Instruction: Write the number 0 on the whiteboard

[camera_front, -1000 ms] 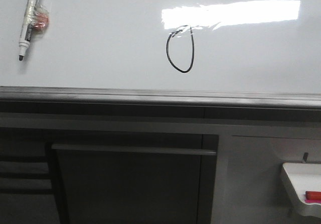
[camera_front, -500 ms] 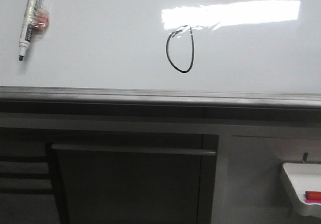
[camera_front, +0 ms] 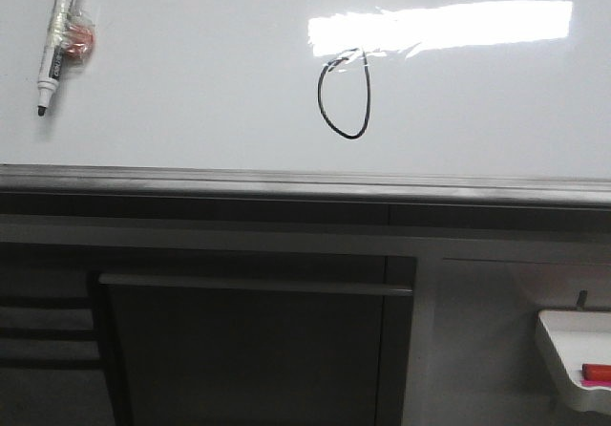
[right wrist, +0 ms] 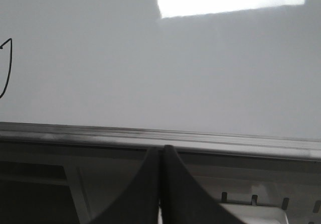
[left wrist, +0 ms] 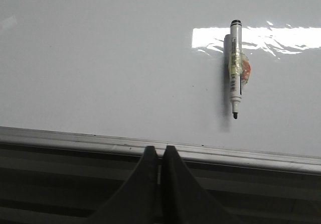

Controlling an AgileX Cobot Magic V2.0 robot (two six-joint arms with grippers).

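One red item [camera_front: 596,372] in tray [camera_front: 558,335].

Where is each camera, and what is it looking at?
Front view: faces forward at the whiteboard with the number 0; no robot parts show.
Left wrist view: on the left arm, sees the marker; the left gripper is shut.
Right wrist view: on the right arm, sees the board; the right gripper is shut.
Front and left wrist views share the marker.

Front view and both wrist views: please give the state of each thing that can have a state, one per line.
number 0: drawn, closed oval.
whiteboard: upright, carrying the drawing.
marker: uncapped, stuck on the board, tip down.
left pincer: shut, empty.
right pincer: shut, empty.
white tray: holds a red item.
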